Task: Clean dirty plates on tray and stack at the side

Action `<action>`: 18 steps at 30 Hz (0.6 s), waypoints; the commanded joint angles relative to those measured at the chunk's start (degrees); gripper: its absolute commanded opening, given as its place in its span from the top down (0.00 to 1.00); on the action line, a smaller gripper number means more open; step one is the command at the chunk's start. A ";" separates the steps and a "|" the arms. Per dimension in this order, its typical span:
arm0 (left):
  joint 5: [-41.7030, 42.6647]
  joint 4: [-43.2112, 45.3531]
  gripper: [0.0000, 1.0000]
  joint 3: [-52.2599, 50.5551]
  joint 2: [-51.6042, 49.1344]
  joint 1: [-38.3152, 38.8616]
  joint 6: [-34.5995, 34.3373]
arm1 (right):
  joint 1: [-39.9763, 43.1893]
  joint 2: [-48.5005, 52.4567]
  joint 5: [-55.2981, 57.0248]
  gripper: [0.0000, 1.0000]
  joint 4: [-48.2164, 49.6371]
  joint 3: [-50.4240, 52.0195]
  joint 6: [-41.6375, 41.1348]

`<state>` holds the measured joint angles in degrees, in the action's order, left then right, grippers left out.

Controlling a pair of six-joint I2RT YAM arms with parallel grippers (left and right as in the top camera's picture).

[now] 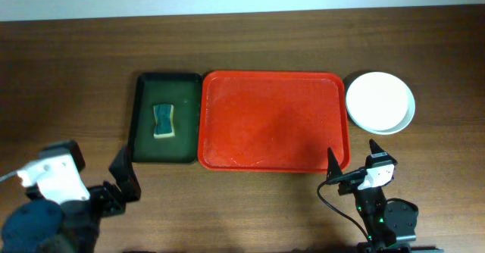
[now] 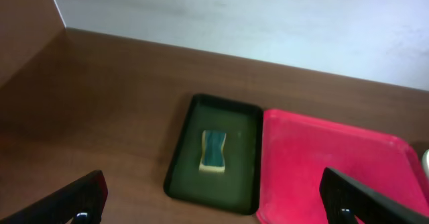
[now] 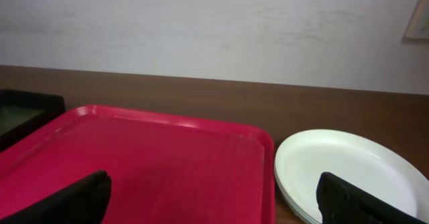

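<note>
- Tray: bare red surface, no plates on it, no smear that I can see. Reads as the cleaning part done.
- Plates: stacked on the tabletop just beside the tray's right short edge, toward the far end. White one on top, and its top face looks clean. The right wrist view shows layered rims under it, so it is a stack, but I can't count the layers or see the lower colours.
- Why there: off the tray, so the tray reads as the dirty zone and the spot at its side as the done zone. It's on the right arm's side, so likely that arm's drop point.
- Sponge: lies flat mid green tray, which sits against or just beside the tray's left edge. It's on the left arm's side, so likely that arm's tool. Nothing holds it.
- Left claw: wide, empty, high over the near tabletop edge, pointing at the green tray, well apart from it.
- Right claw: wide, empty, near the tray's near right corner, aimed across tray and plates, touching neither.
- Judgement: right arm still, left arm moving, with nothing gripped, tray bare, stack at the side → task looks complete or at its last step. Stack looks centred from overhead, no rim overhang visible.
</note>
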<state>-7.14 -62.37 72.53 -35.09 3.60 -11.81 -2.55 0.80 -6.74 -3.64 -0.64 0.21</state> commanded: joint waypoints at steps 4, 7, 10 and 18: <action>-0.15 -0.17 0.01 -17.16 12.85 0.04 -0.57 | 0.37 -0.48 -0.13 0.01 -0.26 0.33 0.22; 0.31 3.48 0.01 -26.99 20.28 0.04 -0.57 | 0.37 -0.48 -0.13 0.01 -0.26 0.33 0.22; 2.29 12.72 0.01 -35.98 27.30 0.04 -0.57 | 0.37 -0.48 -0.13 0.02 -0.26 0.33 0.22; 7.13 49.77 0.01 -53.46 34.75 0.00 -0.59 | 0.37 -0.48 -0.13 0.01 -0.26 0.33 0.22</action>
<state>-2.79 -21.82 22.87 -0.95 3.60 -11.86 -2.55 0.80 -6.74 -3.64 -0.62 0.25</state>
